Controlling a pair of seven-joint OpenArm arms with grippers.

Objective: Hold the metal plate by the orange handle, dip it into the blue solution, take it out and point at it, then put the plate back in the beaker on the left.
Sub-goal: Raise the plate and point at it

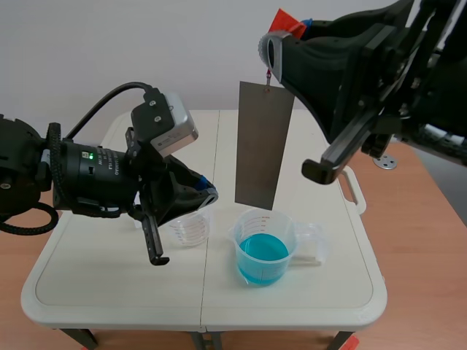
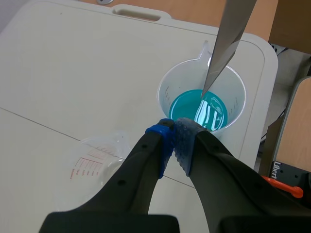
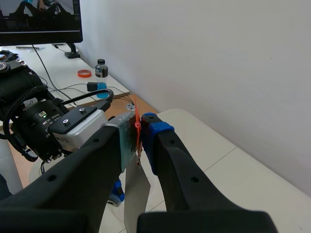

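Observation:
The grey metal plate (image 1: 264, 146) hangs upright from a small orange handle (image 1: 286, 23), on which my raised right gripper (image 1: 281, 40) is shut. Its lower edge is just above the beaker of blue solution (image 1: 264, 249), out of the liquid. In the right wrist view the fingers pinch the orange handle (image 3: 137, 127) and the plate (image 3: 136, 194) drops below them. My left gripper (image 1: 209, 194) is shut on nothing, its tip aimed toward the plate's lower end, a short way left of it. In the left wrist view its gripper (image 2: 174, 137) sits before the blue beaker (image 2: 201, 109), with the plate (image 2: 228, 43) above.
An empty clear beaker (image 1: 191, 228) stands under my left gripper, left of the blue one; the left wrist view shows this empty beaker (image 2: 99, 160) beside the fingers. The white folding table (image 1: 109, 277) has a moulded handle (image 1: 355, 191) on its right side.

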